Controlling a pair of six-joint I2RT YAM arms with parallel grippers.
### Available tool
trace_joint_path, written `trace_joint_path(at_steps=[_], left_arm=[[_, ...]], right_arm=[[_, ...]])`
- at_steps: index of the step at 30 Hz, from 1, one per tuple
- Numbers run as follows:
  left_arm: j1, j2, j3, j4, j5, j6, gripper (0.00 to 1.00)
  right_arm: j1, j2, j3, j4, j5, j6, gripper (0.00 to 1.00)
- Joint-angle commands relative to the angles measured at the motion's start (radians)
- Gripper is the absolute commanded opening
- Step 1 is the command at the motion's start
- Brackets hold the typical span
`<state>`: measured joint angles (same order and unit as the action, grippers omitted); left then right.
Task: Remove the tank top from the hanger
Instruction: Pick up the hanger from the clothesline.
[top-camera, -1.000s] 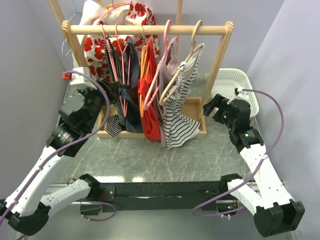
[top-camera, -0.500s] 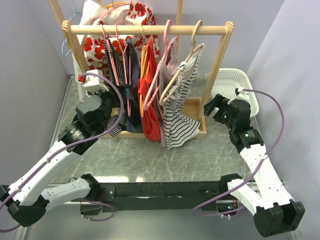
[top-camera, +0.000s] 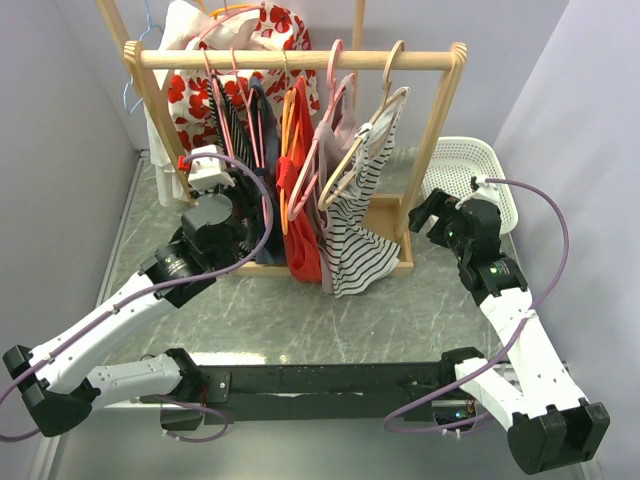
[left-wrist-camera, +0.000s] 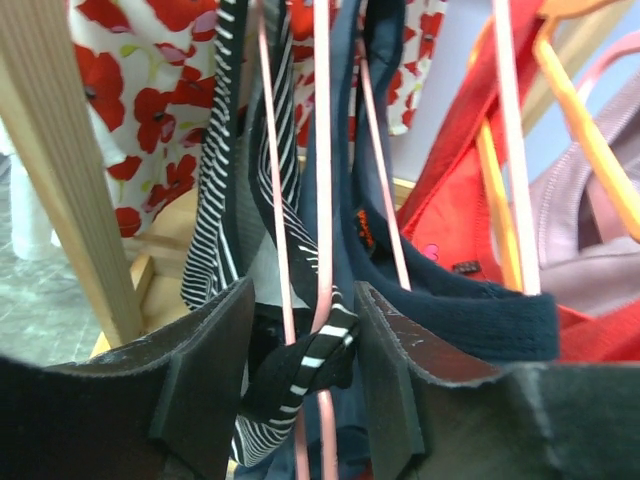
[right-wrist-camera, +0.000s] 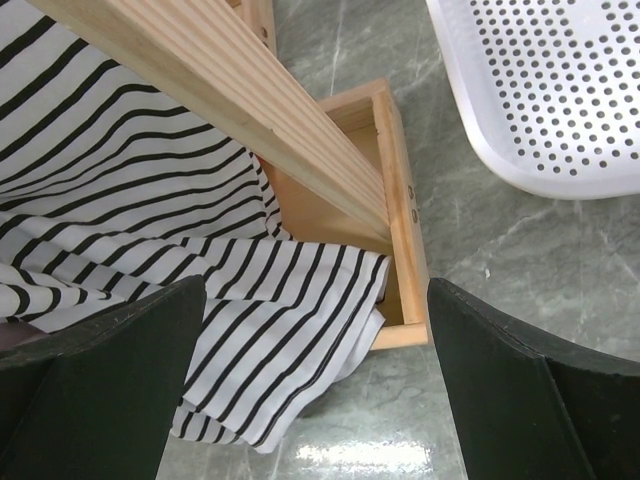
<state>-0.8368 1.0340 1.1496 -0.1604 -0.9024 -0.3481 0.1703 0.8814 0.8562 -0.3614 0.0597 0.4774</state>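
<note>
- Grey marbled table carries both arms at its near edge, with pale walls closing in on each side.
- Right gripper hangs with its jaws spread wide above the rack's base frame, nothing between them; the hem of a white top with black stripes lies below it.
- White perforated basket sits on the table just right of that gripper.
- Left gripper is pushed in among the clothes at the left end of the wooden rack.
- Its jaws stand about half closed, with a strap of the dark striped tank top and the thin rods of a pink hanger between them; I cannot tell whether they actually pinch the strap.
- That tank top hangs on the rail, beside the rack's left post.
- Next along hang a navy garment and a red one.
- Furthest back hangs a white garment with red flowers.
</note>
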Motion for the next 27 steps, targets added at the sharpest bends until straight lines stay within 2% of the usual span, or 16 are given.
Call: trace_joint_path(at_steps=[1,6,9,21,27], left_arm=[[-0.005,-0.003,-0.004,0.035,-0.07,0.005,0.36],[-0.005,-0.014,-0.001,0.041,-0.064,0.021,0.1],[-0.005,-0.028,0.013,0.021,-0.058,0.018,0.01],[-0.005,-0.123,0.194,-0.322,-0.013,-0.005,0.01],[-0.004,-0.187,0.231,-0.401,0.0,0.0,0.01]], right_arm=[[-0.002,0.002,-0.003,0.004,0.019,-0.016,1.0],[-0.003,0.007,0.001,0.001,0.019,-0.019,1.0],[-0.003,0.005,0.0,0.001,0.019,-0.019,1.0],[-0.005,0.001,-0.006,0.002,0.005,-0.016,1.0],[-0.005,0.013,-0.006,0.007,-0.009,-0.013,1.0]])
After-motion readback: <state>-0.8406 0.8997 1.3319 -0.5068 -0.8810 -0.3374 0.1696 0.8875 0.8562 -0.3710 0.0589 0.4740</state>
